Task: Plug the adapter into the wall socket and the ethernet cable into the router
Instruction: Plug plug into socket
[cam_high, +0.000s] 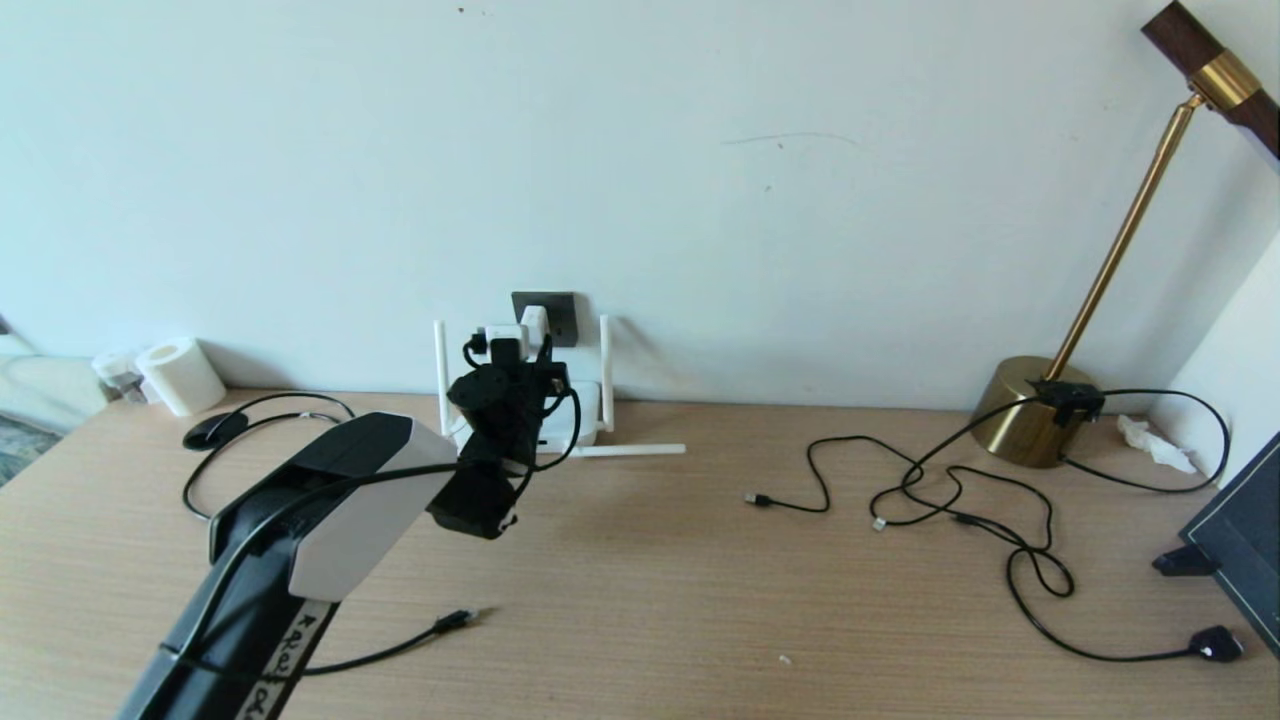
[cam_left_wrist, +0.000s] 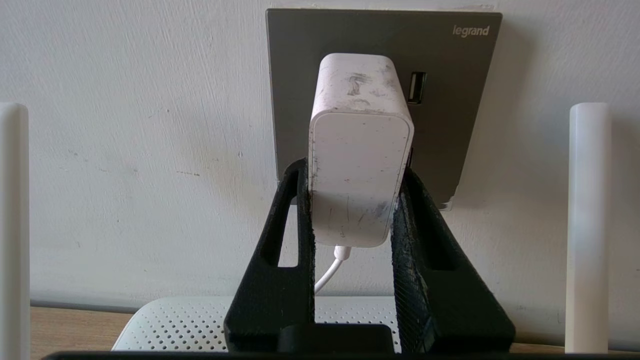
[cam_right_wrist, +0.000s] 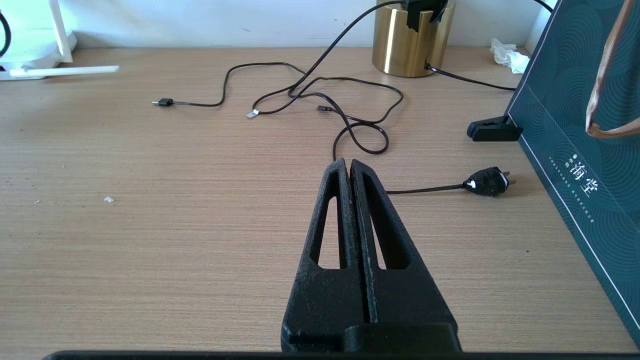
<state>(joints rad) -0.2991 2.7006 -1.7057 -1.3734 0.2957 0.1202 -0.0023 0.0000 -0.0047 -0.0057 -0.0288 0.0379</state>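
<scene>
My left gripper is shut on the white adapter, one finger on each side of its lower half. The adapter sits against the dark grey wall socket; its pins are hidden, and its thin white cord hangs down below it. In the head view the adapter is at the socket, above the white router. The ethernet cable lies loose on the table by the left arm, its plug free. My right gripper is shut on nothing, low over the table on the right.
Two router antennas stand either side of the socket; one antenna lies flat on the table. Thin black cables tangle before a brass lamp. A black mains plug and a dark green bag sit at the right.
</scene>
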